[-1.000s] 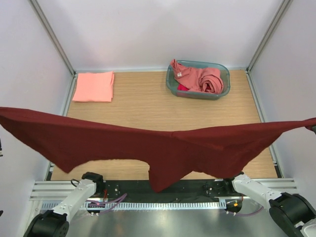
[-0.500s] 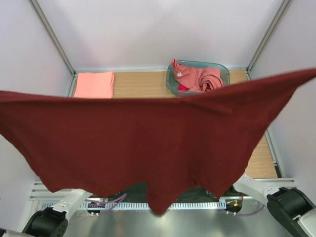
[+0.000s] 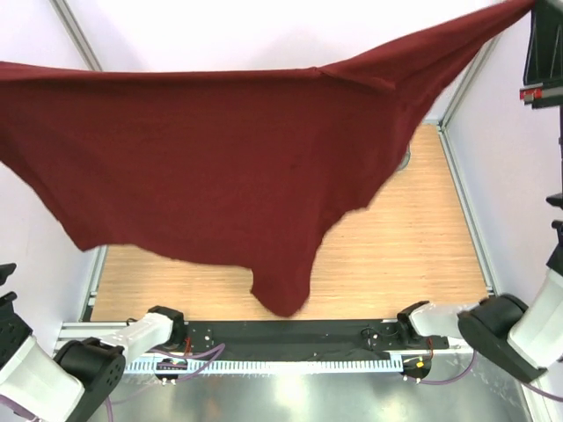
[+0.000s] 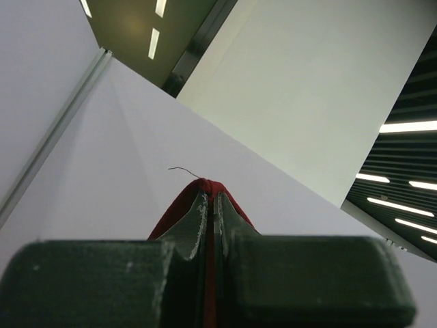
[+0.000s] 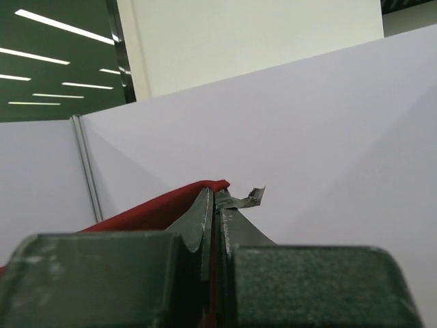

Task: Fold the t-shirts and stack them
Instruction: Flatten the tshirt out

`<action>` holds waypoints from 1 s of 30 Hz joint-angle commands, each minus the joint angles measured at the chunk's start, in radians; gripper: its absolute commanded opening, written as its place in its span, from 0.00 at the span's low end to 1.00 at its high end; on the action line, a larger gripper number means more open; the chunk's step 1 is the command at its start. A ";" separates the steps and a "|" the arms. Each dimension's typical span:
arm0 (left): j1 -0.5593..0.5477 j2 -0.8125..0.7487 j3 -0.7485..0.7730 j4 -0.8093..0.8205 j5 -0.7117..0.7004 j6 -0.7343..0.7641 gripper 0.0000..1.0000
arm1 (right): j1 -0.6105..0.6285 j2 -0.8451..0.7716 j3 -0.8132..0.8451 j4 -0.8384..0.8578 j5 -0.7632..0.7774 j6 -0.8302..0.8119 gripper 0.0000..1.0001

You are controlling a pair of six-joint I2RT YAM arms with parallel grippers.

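Both arms reach steeply up from their bases at the near edge. The left arm point(image 3: 84, 374) leans out past the left side of the top view, so its wrist is cut off there; the right arm point(image 3: 501, 325) climbs along the right edge, its dark wrist at the far right corner of that view.

Seen from its own wrist, the left gripper point(image 4: 210, 199) points upward, fingers pressed together and pinching a fold of the maroon t-shirt point(image 3: 202, 167); the right gripper point(image 5: 213, 198) points upward likewise, fingers closed on an edge of the same cloth, with a small pale scrap point(image 5: 247, 198) sticking out just beside the tips.

The shirt hangs in the air, stretched wide between the two grips, well above the table point(image 3: 405, 255); its lower edge sags to a point over the near middle. It fills most of the top view and hides the far left part of the wooden surface; the right side and a strip along the near edge show, bordered by white walls and a metal post point(image 3: 462, 88).
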 commanded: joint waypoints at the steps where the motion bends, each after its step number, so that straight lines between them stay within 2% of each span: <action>1: 0.000 -0.067 -0.008 0.082 -0.014 -0.003 0.01 | -0.001 -0.154 -0.103 0.190 0.065 -0.025 0.01; 5: 0.000 -0.104 -0.021 0.057 -0.002 -0.028 0.01 | -0.006 -0.167 -0.050 0.133 0.016 0.044 0.01; 14: -0.001 -0.180 -0.019 0.016 0.000 -0.031 0.01 | -0.037 -0.225 -0.065 0.126 -0.051 0.133 0.01; 22: -0.001 -0.118 -0.043 0.026 -0.013 -0.016 0.01 | -0.044 -0.175 -0.042 0.136 -0.035 0.144 0.01; 24: -0.001 -0.089 -0.083 0.025 -0.023 -0.014 0.01 | -0.044 -0.170 -0.126 0.130 0.022 0.124 0.01; 27: 0.000 -0.076 -0.241 0.043 -0.042 -0.020 0.01 | -0.046 -0.191 -0.315 0.135 0.080 0.092 0.01; 28: 0.000 -0.072 -0.358 0.048 -0.049 -0.025 0.00 | -0.046 -0.205 -0.376 0.145 0.118 0.087 0.01; 29: 0.000 -0.072 -0.410 0.048 -0.056 -0.034 0.01 | -0.046 -0.233 -0.509 0.182 0.145 0.075 0.01; 30: 0.000 -0.072 -0.479 0.060 -0.050 -0.048 0.01 | -0.044 -0.247 -0.574 0.199 0.166 0.063 0.01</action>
